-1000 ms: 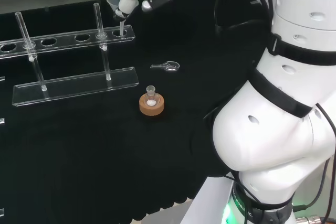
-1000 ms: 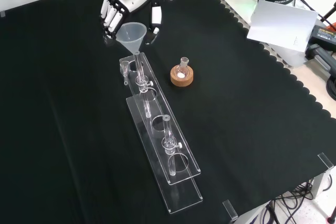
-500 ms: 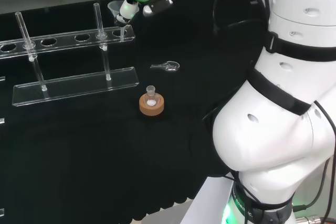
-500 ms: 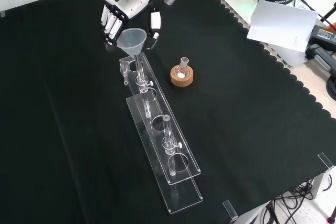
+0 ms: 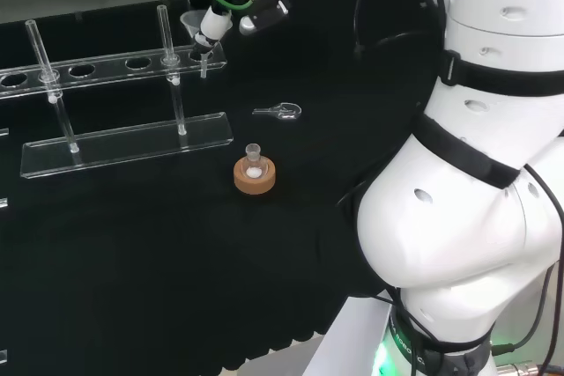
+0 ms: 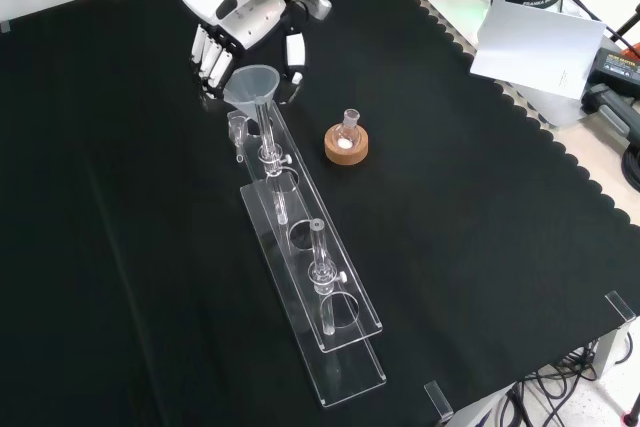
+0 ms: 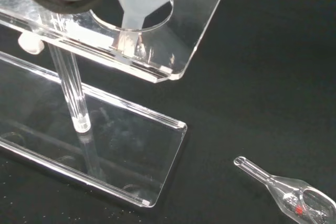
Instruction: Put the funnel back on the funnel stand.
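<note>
Most of the job looks done from where we stand. We see the funnel (image 6: pixel 254 83) with its stem dropped through the end hole of the clear funnel stand (image 6: pixel 312 277), the cone just above the top rail. Our robot hand (image 6: pixel 232 32) is curled round the funnel's rim. What remains, by our reckoning, is to let the cone settle in the hole, uncurl and draw clear. A small flask on a cork ring (image 6: pixel 346 144) stands apart on the surface (image 6: pixel 480 207).
</note>
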You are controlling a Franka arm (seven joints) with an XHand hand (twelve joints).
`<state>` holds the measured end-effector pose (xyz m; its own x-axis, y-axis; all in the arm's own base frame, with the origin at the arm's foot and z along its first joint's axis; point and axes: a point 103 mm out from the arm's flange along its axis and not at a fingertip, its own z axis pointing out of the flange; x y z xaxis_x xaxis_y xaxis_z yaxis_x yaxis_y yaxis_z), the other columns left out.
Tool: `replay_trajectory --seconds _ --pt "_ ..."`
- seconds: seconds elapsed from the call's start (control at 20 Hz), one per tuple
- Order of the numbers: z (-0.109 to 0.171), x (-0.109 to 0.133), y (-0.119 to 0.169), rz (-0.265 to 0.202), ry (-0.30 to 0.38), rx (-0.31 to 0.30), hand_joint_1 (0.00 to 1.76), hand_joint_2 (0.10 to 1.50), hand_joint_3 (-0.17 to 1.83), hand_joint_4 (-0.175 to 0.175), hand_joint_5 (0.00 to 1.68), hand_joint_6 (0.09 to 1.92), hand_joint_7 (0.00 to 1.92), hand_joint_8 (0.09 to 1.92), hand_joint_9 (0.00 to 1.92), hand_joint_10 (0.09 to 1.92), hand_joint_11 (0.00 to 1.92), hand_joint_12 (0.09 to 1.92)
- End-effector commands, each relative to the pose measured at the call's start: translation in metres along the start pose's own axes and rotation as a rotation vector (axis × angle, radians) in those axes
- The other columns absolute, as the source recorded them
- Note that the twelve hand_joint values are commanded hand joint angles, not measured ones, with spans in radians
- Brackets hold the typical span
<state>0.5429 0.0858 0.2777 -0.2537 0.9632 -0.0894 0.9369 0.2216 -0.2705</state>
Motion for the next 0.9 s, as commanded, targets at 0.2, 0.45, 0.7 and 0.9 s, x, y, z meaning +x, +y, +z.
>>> replay_trajectory --seconds 0.2,0.45,0.7,0.9 --pt "0.005 0.003 -0.006 -0.016 0.038 0.027 0.74 0.62 0.48 -0.044 0.33 0.27 0.20 0.70 0.53 0.59 0.49 1.28" --pt "0.002 0.007 -0.018 -0.012 0.044 0.018 0.66 0.60 0.39 -0.042 0.30 0.10 0.12 0.68 0.41 0.67 0.44 1.33" --pt "-0.011 0.004 -0.043 0.016 0.040 -0.022 0.64 0.60 0.37 -0.043 0.30 0.09 0.13 0.69 0.39 0.68 0.43 1.33" --pt "-0.021 0.000 -0.071 0.052 0.046 -0.055 0.65 0.61 0.37 -0.045 0.31 0.09 0.14 0.69 0.39 0.68 0.42 1.34"
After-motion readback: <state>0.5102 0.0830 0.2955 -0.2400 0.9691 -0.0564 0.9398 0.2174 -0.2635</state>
